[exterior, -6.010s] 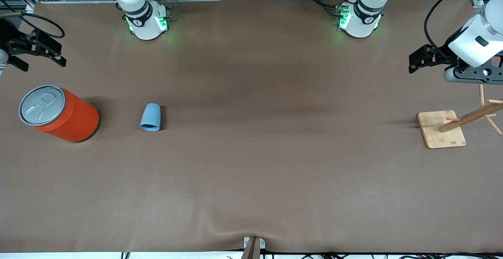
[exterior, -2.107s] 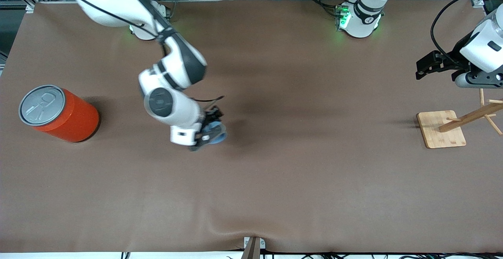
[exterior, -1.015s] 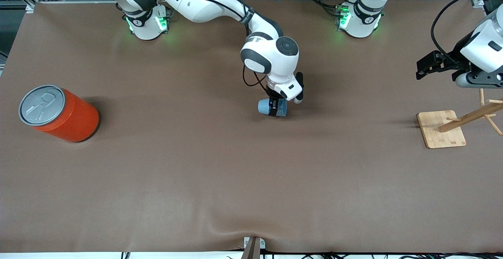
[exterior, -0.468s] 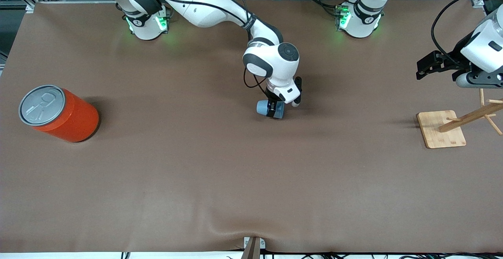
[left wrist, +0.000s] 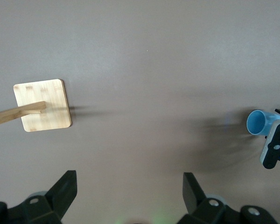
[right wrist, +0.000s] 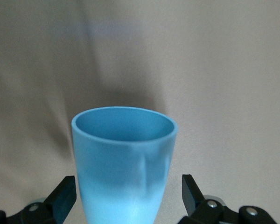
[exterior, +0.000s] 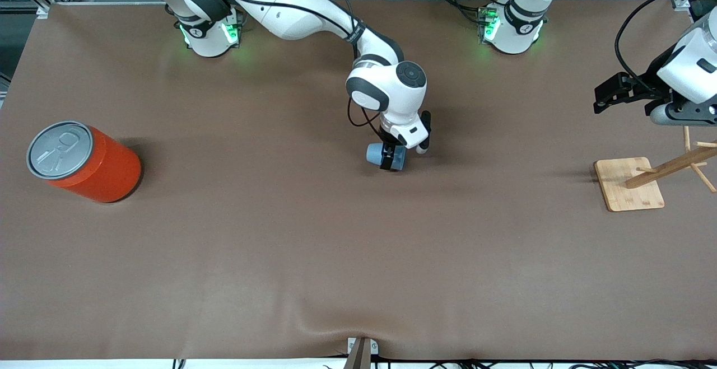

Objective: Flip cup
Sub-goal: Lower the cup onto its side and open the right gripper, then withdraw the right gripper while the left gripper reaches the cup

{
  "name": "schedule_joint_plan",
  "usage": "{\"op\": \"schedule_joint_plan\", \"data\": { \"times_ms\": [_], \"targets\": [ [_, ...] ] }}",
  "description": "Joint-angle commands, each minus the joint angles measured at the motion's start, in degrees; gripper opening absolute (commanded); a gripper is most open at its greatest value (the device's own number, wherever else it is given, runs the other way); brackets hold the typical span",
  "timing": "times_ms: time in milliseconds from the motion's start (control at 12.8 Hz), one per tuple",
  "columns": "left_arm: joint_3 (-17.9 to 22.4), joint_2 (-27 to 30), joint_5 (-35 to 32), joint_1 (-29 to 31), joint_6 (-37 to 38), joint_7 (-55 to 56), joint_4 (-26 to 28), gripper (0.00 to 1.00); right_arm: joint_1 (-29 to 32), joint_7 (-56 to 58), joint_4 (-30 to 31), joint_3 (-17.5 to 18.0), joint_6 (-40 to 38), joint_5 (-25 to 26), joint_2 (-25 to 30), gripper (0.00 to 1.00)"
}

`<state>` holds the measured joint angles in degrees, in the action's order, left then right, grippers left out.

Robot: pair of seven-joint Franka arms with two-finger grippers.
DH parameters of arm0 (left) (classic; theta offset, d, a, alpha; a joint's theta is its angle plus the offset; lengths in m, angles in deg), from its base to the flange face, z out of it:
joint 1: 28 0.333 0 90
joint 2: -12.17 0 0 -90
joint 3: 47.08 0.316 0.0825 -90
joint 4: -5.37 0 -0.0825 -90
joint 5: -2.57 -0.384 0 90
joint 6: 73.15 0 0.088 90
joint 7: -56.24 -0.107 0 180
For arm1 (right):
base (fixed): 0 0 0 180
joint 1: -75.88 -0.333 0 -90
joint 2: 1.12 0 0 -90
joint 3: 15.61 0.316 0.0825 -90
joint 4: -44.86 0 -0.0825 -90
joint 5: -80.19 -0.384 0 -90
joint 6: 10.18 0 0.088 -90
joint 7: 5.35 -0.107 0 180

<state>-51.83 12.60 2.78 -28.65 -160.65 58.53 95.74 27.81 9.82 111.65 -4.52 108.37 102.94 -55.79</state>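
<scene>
The small light-blue cup (exterior: 374, 154) lies on its side at the middle of the table. In the right wrist view the cup (right wrist: 123, 154) shows its darker blue inside. My right gripper (exterior: 390, 162) reaches it from above and is open. Its fingers (right wrist: 65, 193) flank the cup's base end with a small gap on each side. The cup also shows in the left wrist view (left wrist: 260, 123). My left gripper (exterior: 598, 93) is open and empty, and waits in the air over the left arm's end of the table.
A large orange can (exterior: 95, 167) with a grey pull-tab lid stands at the right arm's end. A wooden peg stand on a square base (exterior: 627, 187) sits at the left arm's end, and shows in the left wrist view (left wrist: 42, 105).
My right arm picked the cup up from where it lay on its side beside the can and brought it to the table's middle. In the last second it shifted only slightly. The left arm has stayed still.
</scene>
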Motion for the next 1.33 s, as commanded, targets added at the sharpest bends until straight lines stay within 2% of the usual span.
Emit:
{"op": "schedule_joint_plan", "data": {
  "times_ms": [0, 312, 624, 780, 937, 1015, 1093, 1249],
  "targets": [
    [-0.16, -0.25, -0.3, 0.3, 0.04, -0.09, -0.72, 1.0, -0.36, -1.11, -0.96, 0.34, -3.58, 0.63, 1.31, 1.0],
    [-0.16, -0.25, -0.3, 0.39, 0.04, -0.09, -0.72, 1.0, 0.17, -1.11, -1.22, 1.3, -8.59, -0.07, 5.0, 1.0],
    [-0.25, -0.25, 0.92, 0.3, -0.3, 0.09, -0.72, 1.0, 4.2, -1.02, -1.84, 1.57, -10.01, -4.9, 8.17, 1.0],
    [-0.25, -0.86, 1.28, 0.12, -0.48, 0.0, -0.72, 1.0, 9.02, -0.93, -2.37, 1.57, -10.01, -8.32, 10.19, 1.0],
    [-0.34, -2.62, 1.28, -0.14, -3.63, -0.09, -0.72, 1.0, 16.65, -0.58, -2.37, 1.57, -11.5, -14.29, 12.99, 1.0],
    [-0.69, -3.76, 3.8, -0.05, -6.34, -0.18, -0.72, 1.0, 21.48, -0.41, -2.37, 1.66, -13.16, -16.4, 14.31, 1.0],
    [-0.6, -4.99, 10.44, -0.4, -8.37, 0.34, -0.63, 1.0, 25.44, -0.32, -2.37, 1.66, -13.52, -18.16, 15.98, 1.0],
    [-0.69, -5.26, 9.64, 0.03, -9.1, -0.09, -0.54, 1.0, 32.13, -0.49, -2.37, 1.4, -13.7, -23.17, 18.8, 1.0]
  ]
}}
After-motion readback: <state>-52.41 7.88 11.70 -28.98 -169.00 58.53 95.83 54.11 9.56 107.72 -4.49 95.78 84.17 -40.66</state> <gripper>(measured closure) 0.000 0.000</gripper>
